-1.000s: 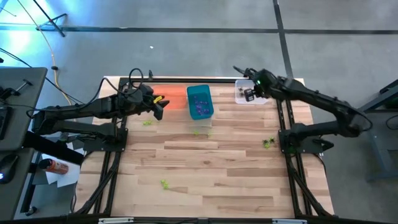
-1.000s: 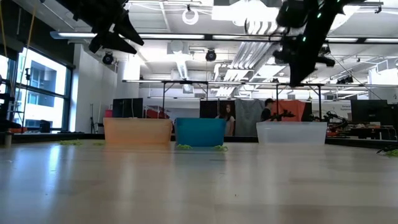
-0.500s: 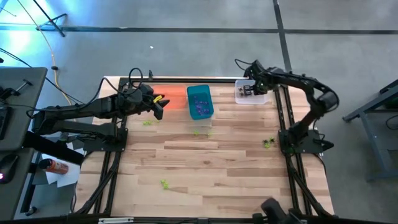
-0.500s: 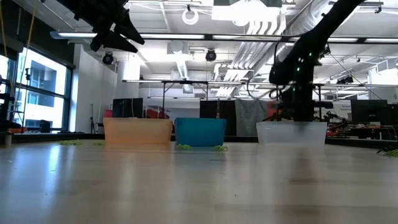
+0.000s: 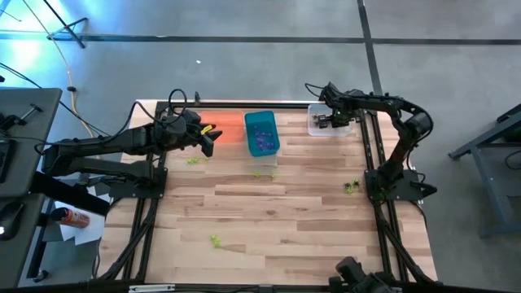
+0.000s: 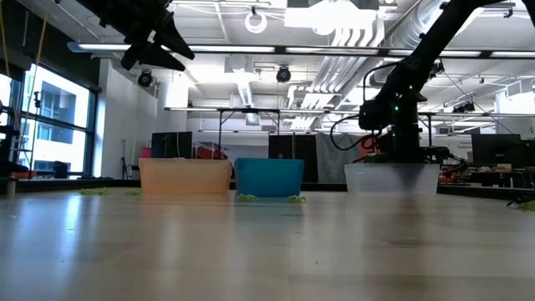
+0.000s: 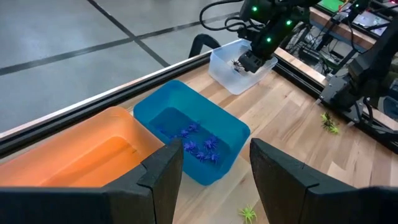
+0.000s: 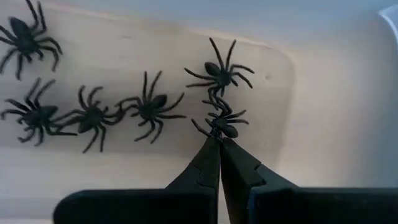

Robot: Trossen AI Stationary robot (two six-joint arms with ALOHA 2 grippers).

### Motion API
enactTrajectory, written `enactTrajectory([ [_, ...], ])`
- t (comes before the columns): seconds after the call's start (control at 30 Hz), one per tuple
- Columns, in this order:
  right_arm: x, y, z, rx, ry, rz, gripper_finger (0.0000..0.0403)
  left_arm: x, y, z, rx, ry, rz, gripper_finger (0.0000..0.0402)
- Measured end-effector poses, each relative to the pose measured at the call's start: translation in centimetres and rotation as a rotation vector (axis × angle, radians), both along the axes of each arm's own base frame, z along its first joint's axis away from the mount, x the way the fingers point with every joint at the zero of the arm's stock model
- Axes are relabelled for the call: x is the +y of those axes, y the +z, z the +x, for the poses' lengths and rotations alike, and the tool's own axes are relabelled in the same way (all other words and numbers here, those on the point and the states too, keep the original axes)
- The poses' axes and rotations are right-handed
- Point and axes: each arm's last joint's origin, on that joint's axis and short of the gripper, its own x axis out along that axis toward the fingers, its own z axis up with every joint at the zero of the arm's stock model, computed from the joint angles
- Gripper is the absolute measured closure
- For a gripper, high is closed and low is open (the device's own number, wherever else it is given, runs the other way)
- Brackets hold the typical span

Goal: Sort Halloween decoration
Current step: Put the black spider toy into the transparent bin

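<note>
High view: the left gripper point(image 5: 208, 138) is hanging over the orange bin point(image 5: 221, 124) at upper centre-left, fingers parted and gripping nothing. The right gripper point(image 5: 324, 120) is reaching into the clear bin point(image 5: 313, 128) at upper right. Between them the teal bin point(image 5: 261, 133) is holding purple spiders point(image 5: 262, 143). Yellow-green spiders are lying loose on the table point(image 5: 285, 220): one point(image 5: 193, 160) below the left gripper, one point(image 5: 215, 241) at lower left, one point(image 5: 351, 186) beside the right arm's base. No writing is legible.

Low view: the three bins are standing in a row at mid-frame, orange point(image 6: 185, 176), teal point(image 6: 269, 176), clear point(image 6: 391, 178). The right arm is descending into the clear one; the left gripper point(image 6: 159, 52) is hovering at upper left.

Left wrist view: the parted fingers point(image 7: 166, 173) are framing the teal bin point(image 7: 231, 132) with its purple spiders point(image 7: 199, 147).

Right wrist view: the right gripper's tips point(image 8: 219, 144) are pressed together at the legs of a black spider point(image 8: 222, 125); whether it is pinched is unclear. Five more black spiders point(image 8: 149, 106) are lying on the clear bin's floor point(image 8: 323, 112).
</note>
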Motion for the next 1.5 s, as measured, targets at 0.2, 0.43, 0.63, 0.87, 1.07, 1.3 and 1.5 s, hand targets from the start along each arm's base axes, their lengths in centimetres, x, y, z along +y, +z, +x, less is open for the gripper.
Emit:
enactTrajectory([
  [0.2,0.0,0.0,0.0,-0.007,-0.025,-0.001,0.0375,0.0,0.0,0.0,0.000,0.000,0.000,0.0229],
  [0.43,0.8,2.0,-0.3,0.027,0.019,-0.047,0.0275,0.0,0.0,0.0,0.026,-0.021,0.038,0.0229],
  [0.63,1.5,5.6,-0.8,-0.045,0.054,-0.175,0.0219,0.0,0.0,0.0,0.026,-0.021,0.038,0.0229],
  [0.87,4.2,10.2,-0.9,-0.383,0.214,-0.160,0.0209,0.0,0.0,0.0,0.026,-0.013,0.042,0.0229],
  [1.07,10.4,14.9,0.4,-0.761,0.478,-0.080,0.0208,0.0,0.0,0.0,0.027,-0.008,0.045,0.0229],
  [1.3,18.8,14.4,1.7,-0.610,0.543,0.119,0.0208,0.1,0.0,-0.1,0.014,0.037,0.035,0.0229],
  [1.5,23.3,7.5,0.2,-0.211,0.353,0.363,0.0208,0.1,0.0,-0.1,0.013,0.037,0.035,0.0229],
])
